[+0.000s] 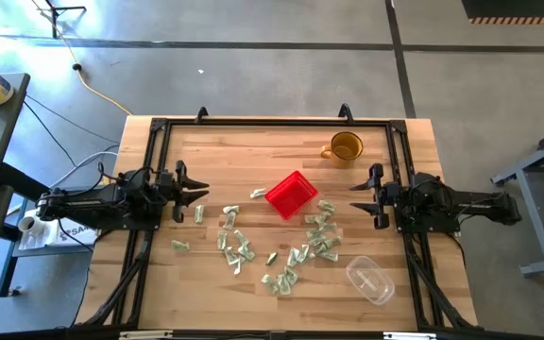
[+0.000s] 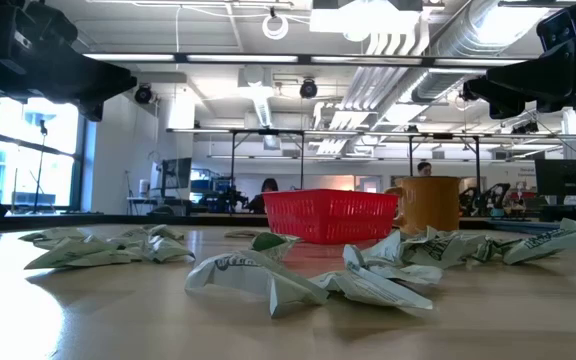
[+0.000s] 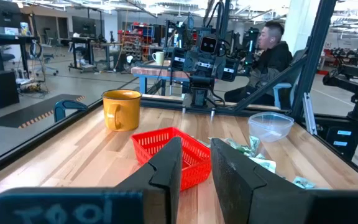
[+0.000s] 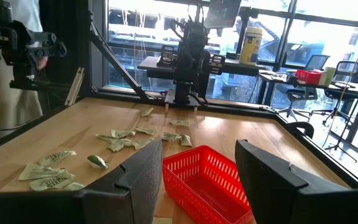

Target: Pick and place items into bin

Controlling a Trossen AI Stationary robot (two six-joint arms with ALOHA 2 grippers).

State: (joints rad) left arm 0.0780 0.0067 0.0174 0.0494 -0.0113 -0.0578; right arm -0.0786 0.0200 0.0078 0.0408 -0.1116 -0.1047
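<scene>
Both claws are seen parked at opposite sides of the counter in the high view. The left claw sits at the left-centre of the frame, its fingers parted by a narrow gap with nothing held between them; the same narrow gap shows in the left wrist view. The right claw is at the right-centre, its fingers spread clearly wider and also empty, as the right wrist view confirms.

The red bin is placed near the middle of the frame in the high view, turned diagonally, between the two claws and apart from both. Its inside appears bare in the right wrist view, though the near corner is partly hidden behind the fingers.

The green-and-white wrapped pieces are scattered over the counter below the bin, from lower left of centre across to just right of the bin, none seen inside it. In the low view they lie crumpled in the foreground with the bin behind them.

An amber mug stands above and to the right of the bin, and a clear plastic container lies at the lower right.
</scene>
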